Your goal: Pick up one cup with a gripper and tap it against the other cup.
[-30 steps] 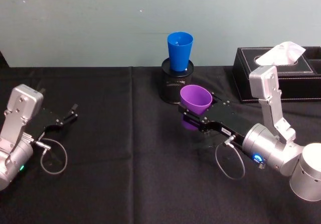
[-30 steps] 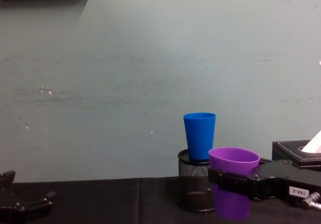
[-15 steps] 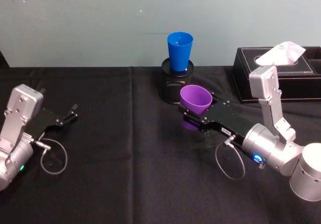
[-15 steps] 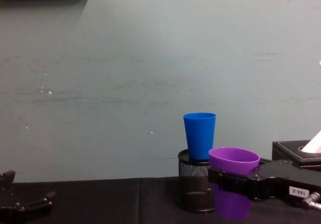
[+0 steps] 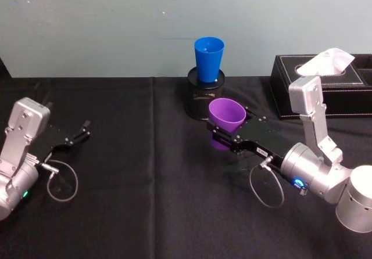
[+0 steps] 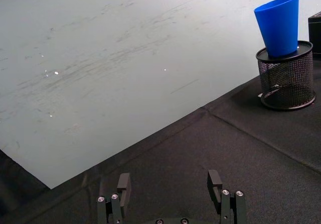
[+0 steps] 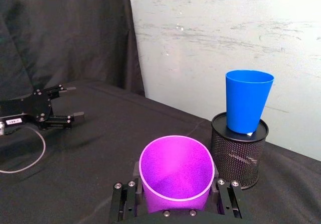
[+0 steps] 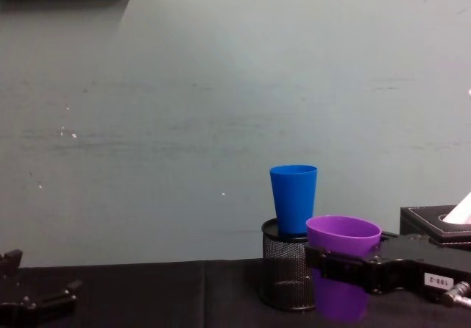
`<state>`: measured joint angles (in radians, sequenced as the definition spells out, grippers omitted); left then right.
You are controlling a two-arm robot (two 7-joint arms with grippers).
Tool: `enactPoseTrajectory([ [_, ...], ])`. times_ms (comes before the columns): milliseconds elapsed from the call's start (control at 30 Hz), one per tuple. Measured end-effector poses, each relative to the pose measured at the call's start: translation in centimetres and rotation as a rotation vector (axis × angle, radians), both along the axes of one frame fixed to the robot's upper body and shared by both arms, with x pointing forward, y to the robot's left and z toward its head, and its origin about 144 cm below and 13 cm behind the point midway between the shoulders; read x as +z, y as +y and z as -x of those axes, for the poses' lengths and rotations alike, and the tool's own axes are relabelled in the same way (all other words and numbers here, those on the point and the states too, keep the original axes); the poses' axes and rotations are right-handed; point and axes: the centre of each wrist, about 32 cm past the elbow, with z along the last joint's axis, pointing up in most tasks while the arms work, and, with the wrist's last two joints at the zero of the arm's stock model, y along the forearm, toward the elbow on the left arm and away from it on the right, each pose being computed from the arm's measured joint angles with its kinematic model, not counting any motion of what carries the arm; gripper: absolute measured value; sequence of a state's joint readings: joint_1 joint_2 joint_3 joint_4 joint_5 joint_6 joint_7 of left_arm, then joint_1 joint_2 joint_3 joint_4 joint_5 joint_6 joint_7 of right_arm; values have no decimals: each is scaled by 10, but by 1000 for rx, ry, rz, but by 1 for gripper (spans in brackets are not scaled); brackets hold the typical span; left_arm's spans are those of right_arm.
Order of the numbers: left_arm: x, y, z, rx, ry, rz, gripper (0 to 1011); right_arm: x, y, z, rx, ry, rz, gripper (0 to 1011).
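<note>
Unmoved since a second ago, clasping purple cup (image 5: 226,115) in right gripper (image 5: 229,126) near blue cup (image 5: 208,58) atop mesh holder (image 5: 197,102); lift, ease forward, tap lightly to avoid toppling; left gripper (image 5: 80,131) parked, splayed.

Mesh holder (image 5: 195,101) stands near tissue box (image 5: 349,99).

Silver-grey arms (image 5: 317,169), black left gripper (image 5: 82,131), black right gripper (image 5: 229,125), looped cables (image 5: 265,190)
</note>
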<state>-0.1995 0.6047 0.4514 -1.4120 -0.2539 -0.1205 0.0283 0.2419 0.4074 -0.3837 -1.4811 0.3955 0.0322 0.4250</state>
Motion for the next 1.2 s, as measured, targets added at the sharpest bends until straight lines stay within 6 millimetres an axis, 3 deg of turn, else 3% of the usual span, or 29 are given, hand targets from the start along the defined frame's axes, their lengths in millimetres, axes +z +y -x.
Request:
enactPoseTrajectory([
  [1200,0,0,0,0,0,0,1000,0,0,0,0,0,0,723],
])
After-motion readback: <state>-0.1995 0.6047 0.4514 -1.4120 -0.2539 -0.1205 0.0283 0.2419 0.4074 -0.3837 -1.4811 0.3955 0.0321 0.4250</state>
